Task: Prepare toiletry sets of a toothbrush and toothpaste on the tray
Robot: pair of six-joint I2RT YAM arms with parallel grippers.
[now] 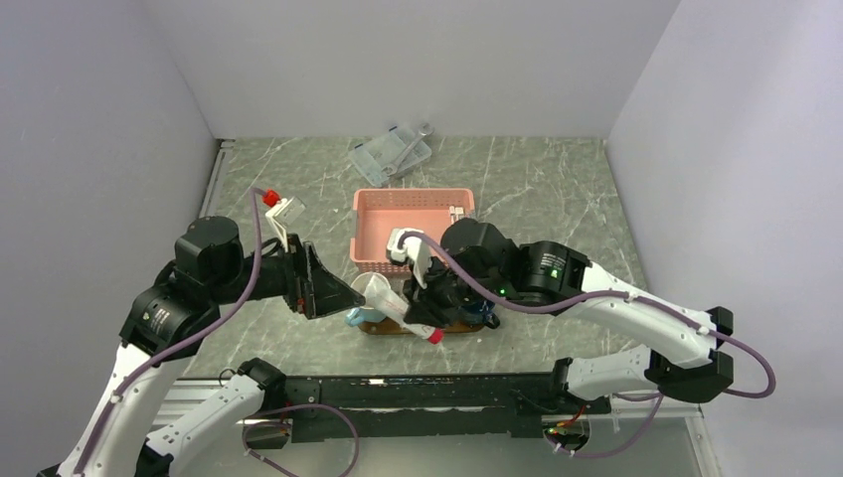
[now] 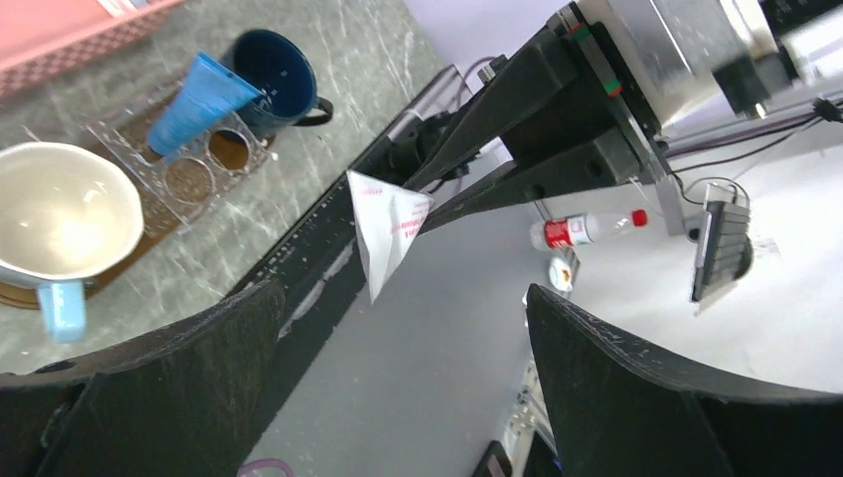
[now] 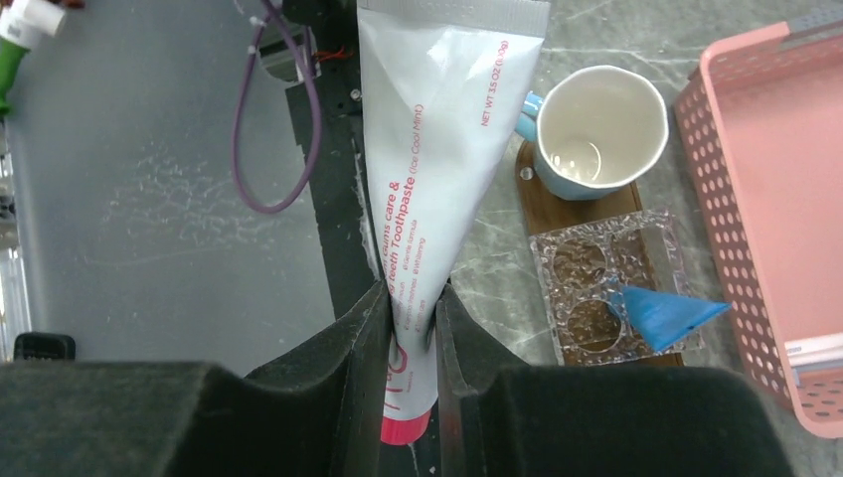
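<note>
- Toothpaste comes first: the white toothpaste tube (image 3: 437, 149) with a red cap is pinched by the right gripper (image 3: 411, 298).
- Its black fingers (image 3: 338, 368) squeeze the tube from both sides, close to the cap end.
- The flat wide end of the tube sticks out away from the fingers, toward 12 o'clock in the right wrist view.
- From above, this tube hangs at the 6 o'clock edge of the tray (image 3: 542, 199), with the cap end nearest the arm bases.
- The left gripper (image 2: 403, 298) has its fingers (image 2: 179, 368) spread wide, with nothing held.
- The flat end of the white tube points at that gap and touches neither finger.
- The tray is a dark brown board lying on the gray table (image 1: 557, 189).
- A pale blue mug (image 3: 596, 129) stands on the tray, at 1 o'clock from the right fingers.
- A clear holder (image 3: 646, 238) with round holes sits on the tray beside the mug.
- The blue toothpaste tube (image 3: 671, 316) stands tilted in one hole, at 3 o'clock from the right fingers.
- A dark blue mug (image 2: 273, 75) stands just past the holder.
- The pink basket (image 1: 413, 204) is at 12 o'clock from the tray, close by.
</note>
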